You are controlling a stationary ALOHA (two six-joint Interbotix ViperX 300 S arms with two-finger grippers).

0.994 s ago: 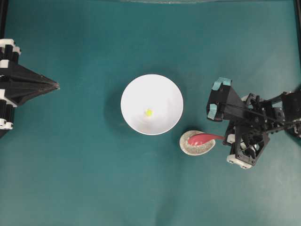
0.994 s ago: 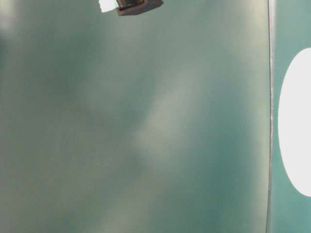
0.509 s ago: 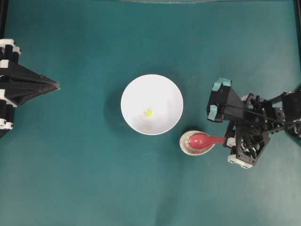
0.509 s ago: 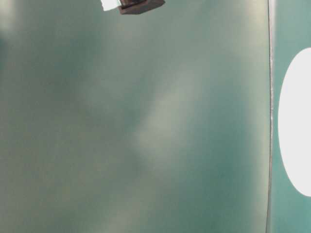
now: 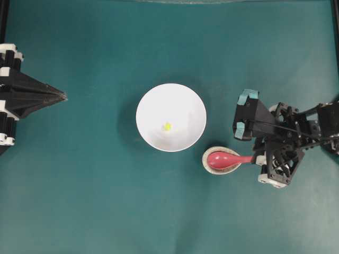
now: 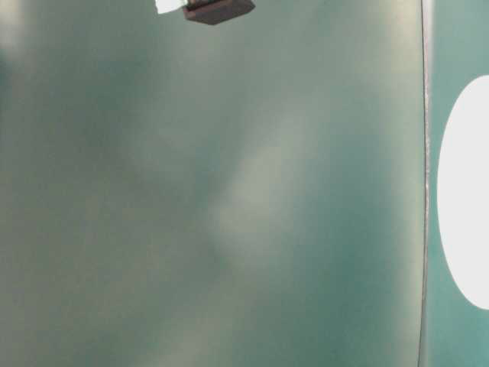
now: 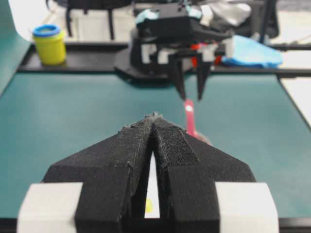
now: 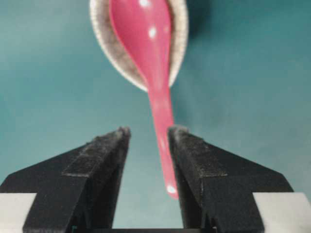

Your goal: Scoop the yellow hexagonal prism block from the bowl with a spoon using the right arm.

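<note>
Black right arm [image 5: 288, 140] with teal patches, white trim; textured black hand fingers [image 8: 99, 160] (white-backed)

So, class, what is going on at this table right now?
The right pincer stands open around the handle of the red spoon, whose scoop lies in the speckled spoon rest. The yellow block sits in the white bowl, not yet scooped. The left pincer is shut, far to the side.

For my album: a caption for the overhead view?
Red spoon on its rest, yellow block waiting in white bowl.
</note>
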